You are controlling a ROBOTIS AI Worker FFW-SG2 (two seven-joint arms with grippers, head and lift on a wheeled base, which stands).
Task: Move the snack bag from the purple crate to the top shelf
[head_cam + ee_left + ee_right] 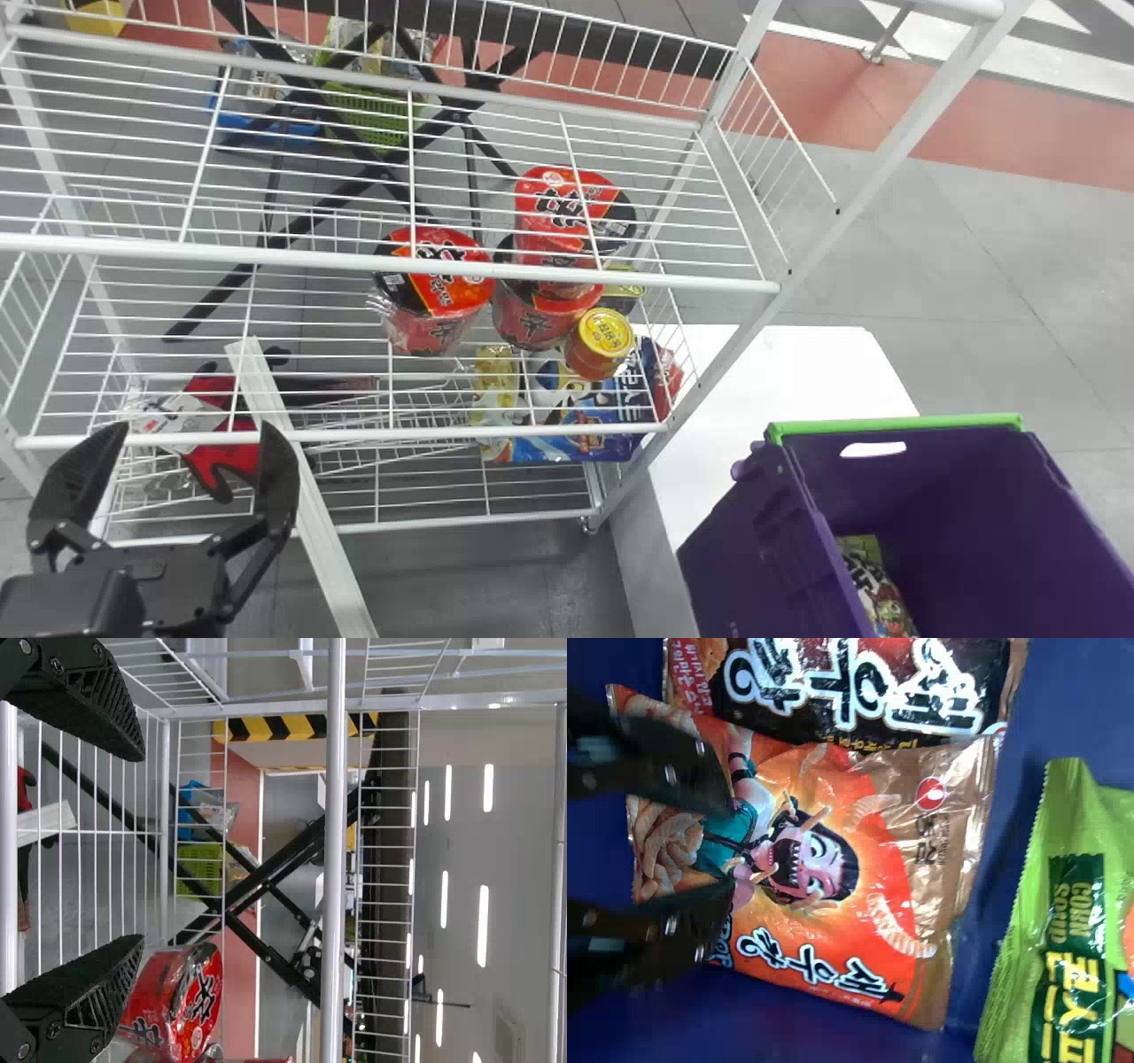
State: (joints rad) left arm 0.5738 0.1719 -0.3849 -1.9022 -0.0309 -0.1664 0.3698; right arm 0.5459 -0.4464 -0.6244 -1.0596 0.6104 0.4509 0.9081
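Snack bags lie inside the purple crate [966, 496] beside a white wire rack [443, 268], with the right gripper [729, 855] poised at an orange bag [833, 877]. The right pincer's 2 black fingers stand apart over one end of that bag, which shows a cartoon face and curled snacks. A dark bag [859, 691] lies against its one long side, and a green bag [1072, 930] sits near its far end, making 3 packets in the right wrist view. At the rack's left end, the left gripper [190, 443] hangs in front of the lower tiers, its 2 fingers spread wide with nothing between them. Through the wires of the top shelf, the head view shows red tubs [434, 288] on the tier beneath, among them 1 stacked on another, along with a small yellow-lidded jar [602, 341]. Lower down are a blue packet [611, 403] at the right and a red and black item [221, 456] at the left. A white table [788, 372] stands between the rack and the crate, whose far rim carries a green bar [895, 426]. Behind the rack, a green basket [368, 115] rests near a blue tray [266, 128], by crossed black supports [354, 146]
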